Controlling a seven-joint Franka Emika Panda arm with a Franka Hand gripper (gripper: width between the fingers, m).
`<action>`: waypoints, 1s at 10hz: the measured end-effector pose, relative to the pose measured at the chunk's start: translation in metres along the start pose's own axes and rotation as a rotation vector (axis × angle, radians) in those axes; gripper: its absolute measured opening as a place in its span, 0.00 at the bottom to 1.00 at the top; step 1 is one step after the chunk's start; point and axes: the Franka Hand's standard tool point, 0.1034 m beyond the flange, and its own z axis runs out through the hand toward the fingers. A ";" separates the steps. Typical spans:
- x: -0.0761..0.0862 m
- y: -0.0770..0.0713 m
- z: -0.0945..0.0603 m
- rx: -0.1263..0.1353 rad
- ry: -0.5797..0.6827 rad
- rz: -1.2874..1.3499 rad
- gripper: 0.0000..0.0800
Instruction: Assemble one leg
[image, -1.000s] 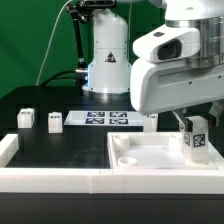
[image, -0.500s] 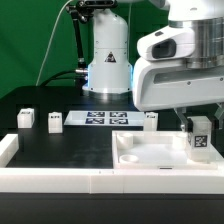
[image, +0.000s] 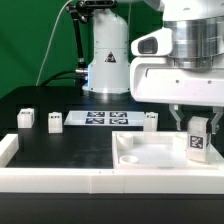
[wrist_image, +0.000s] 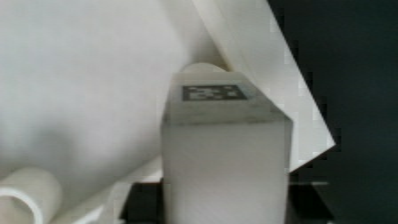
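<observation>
Holding the leg (image: 197, 140) upright by its upper part, the gripper (image: 196, 122) has its fingers pressed against two opposite sides, so I read it as clamped on the post. The leg is over the white tray-like piece (image: 150, 155), at that piece's corner on the exterior view's right. In the wrist view, the leg (wrist_image: 222, 150) points its far end at a rounded corner recess of the tray-like piece (wrist_image: 89, 90). I cannot tell whether the end is seated there or just above it.

I judge the post to be light, rigid and smooth-faced. It will not bend or crush, but it could twist in the fingers if it meets the recess off-square. The flat side faces near the top are the place to hold it, leaving the tagged face and the lower end free to enter the recess.

Three spare posts (image: 54, 122) stand beyond the tray-like piece, one of them close behind its back edge, and the marker board (image: 105, 118) lies among them
</observation>
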 end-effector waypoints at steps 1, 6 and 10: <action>-0.001 0.001 0.000 0.006 0.012 0.082 0.36; 0.000 0.005 0.001 0.014 0.012 0.524 0.36; -0.001 0.004 0.001 0.030 -0.009 0.740 0.36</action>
